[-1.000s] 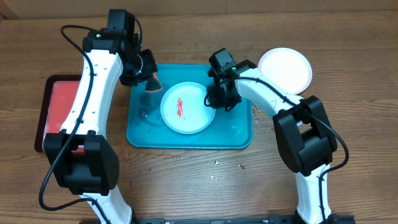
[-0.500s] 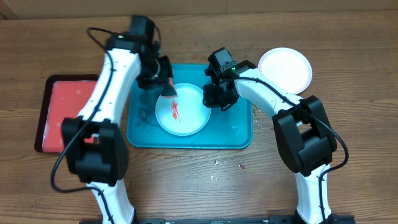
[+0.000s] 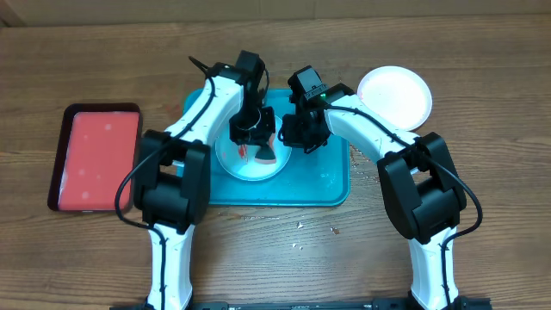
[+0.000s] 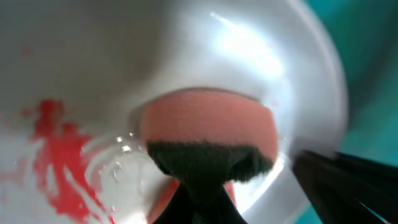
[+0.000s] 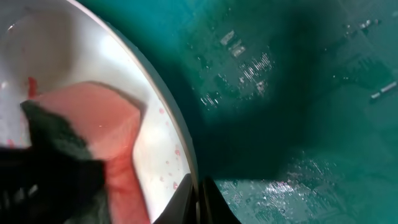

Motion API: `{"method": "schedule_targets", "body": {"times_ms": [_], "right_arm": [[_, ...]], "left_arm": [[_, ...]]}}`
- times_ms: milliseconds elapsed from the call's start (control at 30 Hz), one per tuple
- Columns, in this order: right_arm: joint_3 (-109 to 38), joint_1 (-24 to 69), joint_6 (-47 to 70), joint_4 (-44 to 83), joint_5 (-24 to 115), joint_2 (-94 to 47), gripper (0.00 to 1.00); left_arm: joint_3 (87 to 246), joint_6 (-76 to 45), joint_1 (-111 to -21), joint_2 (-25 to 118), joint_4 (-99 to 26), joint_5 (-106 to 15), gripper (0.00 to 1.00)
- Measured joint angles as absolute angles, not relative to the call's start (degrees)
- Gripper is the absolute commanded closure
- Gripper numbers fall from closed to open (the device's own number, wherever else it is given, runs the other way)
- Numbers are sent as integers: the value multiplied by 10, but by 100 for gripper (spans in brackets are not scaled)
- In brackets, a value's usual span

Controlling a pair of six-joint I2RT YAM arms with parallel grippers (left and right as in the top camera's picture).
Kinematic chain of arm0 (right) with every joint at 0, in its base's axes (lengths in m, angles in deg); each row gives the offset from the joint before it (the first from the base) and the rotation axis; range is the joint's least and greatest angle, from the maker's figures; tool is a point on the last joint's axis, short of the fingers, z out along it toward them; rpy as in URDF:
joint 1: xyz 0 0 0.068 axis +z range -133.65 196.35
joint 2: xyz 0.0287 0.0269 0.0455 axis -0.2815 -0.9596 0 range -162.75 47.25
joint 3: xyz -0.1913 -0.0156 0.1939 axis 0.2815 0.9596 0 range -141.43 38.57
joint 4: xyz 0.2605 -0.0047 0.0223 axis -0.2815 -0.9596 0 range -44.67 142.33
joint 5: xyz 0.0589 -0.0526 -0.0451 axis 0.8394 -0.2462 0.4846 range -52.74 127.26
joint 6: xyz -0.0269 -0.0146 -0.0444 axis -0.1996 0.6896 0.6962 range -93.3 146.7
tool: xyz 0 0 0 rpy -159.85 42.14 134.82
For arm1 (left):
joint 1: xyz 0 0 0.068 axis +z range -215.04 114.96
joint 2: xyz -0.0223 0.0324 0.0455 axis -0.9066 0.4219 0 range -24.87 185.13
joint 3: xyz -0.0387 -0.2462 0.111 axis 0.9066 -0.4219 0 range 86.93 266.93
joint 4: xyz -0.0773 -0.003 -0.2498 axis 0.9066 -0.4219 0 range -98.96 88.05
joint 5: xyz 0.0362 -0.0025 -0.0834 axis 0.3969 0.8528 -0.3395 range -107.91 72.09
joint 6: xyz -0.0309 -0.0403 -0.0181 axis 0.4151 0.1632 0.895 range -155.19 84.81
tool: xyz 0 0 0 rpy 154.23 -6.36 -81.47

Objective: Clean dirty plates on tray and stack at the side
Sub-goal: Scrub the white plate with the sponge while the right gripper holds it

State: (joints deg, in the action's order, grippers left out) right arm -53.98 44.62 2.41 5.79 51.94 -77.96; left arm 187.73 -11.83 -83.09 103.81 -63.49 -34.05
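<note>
**A:** Where does everything sit?

**B:** On the wooden surface (image 3: 482,258) the teal tray (image 3: 318,176) is in the middle, with a red tray (image 3: 95,155) off at 9 o'clock. One clean plate (image 3: 394,95) lies outside the teal tray at 2 o'clock. The smeared plate (image 3: 232,164) is inside it, toward the 9 o'clock half.

**A:** And the arms?

**B:** The right end effector (image 3: 297,136) is pinched on the smeared plate's rim at about 3 o'clock. The left end effector (image 3: 256,142) is clenched around a pink sponge (image 4: 208,130), which is pressed into the plate beside the red smear (image 4: 53,146).

**A:** What could go wrong?

**B:** I'd say the rim pinch is the weak point. The rim is thin, wet plastic, so a hard sideways scrub could pull the plate free or tip it. The droplets (image 5: 261,62) on the tray floor would let it skate. The sponge might also spread the red instead of lifting it.
</note>
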Motion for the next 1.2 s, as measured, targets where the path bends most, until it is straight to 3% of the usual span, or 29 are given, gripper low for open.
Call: {"method": "schedule_targets", "body": {"times_ms": [400,733,1033,1200], "right_arm": [[-540,456,15,58,523,-780,96],[-540,460,12,64,536,-780,96],[-540,452,13,56,526,-780,96],[-540,452,13,56,521,-780,96]], "left_arm": [[1885,-118,-823,1048,-665,-219,96],[1934,-118,-743,1050,-721,-127,96],[1957,-145,-736,1053,-677,-307,96],[1933,-156,-785,1055,-683,-381,95]]}}
